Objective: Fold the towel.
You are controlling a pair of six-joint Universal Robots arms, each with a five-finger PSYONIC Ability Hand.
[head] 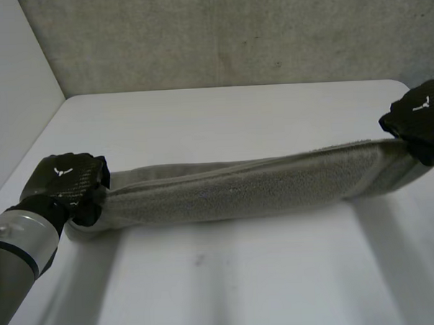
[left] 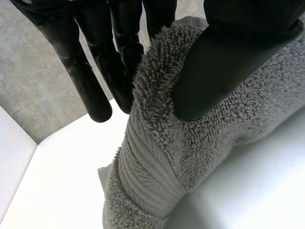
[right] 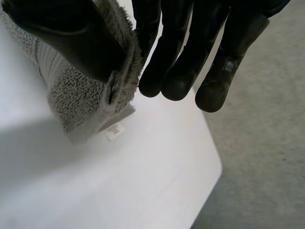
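Over the left side of the table [head: 229,284], the left hand [head: 65,185] pinches one end of the towel [head: 254,190] between thumb and fingers. The towel stretches as a long band across to the right hand [head: 420,121], which pinches the far end likewise.

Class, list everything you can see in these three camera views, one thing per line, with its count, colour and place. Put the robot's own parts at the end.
towel: one, grey, folded into a long band stretched across the table between the two hands
label: one, white, on the towel's end by the right hand
table: one, white, under the towel
back wall: one, grey, behind the table's far edge
side panel: one, white, along the table's left side
left hand: one, black, thumb and fingers pinching the towel's left end
right hand: one, black, pinching the towel's right end
left arm: one, grey, at the near left
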